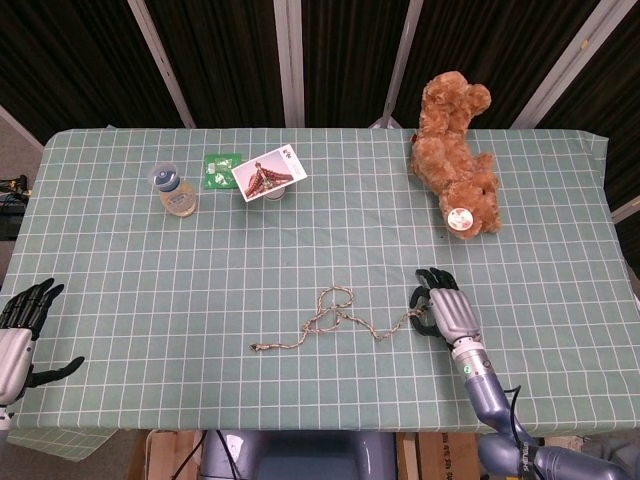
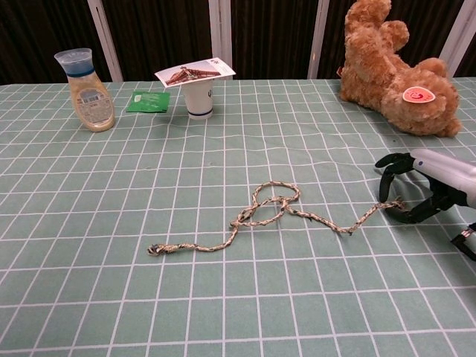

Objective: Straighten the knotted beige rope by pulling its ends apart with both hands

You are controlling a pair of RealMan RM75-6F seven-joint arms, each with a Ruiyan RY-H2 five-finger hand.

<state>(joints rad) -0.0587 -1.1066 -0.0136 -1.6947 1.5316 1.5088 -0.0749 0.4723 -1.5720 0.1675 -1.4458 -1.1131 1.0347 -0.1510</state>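
your right hand (image 2: pixel 428 186) sits at the rope's (image 2: pixel 279 212) right end, fingers (image 2: pixel 387 178) curled around it, grip not confirmed. rope lies mid tabletop (image 1: pixel 150 280), loop intact. left hand (image 1: pixel 22 335) wide, holding nothing, at the left edge. next: bring it to the free end.

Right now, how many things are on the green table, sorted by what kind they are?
Rope: 1
Teddy bear: 1
Bottle: 1
Cup: 1
Picture card on the cup: 1
Green packet: 1
Total: 6
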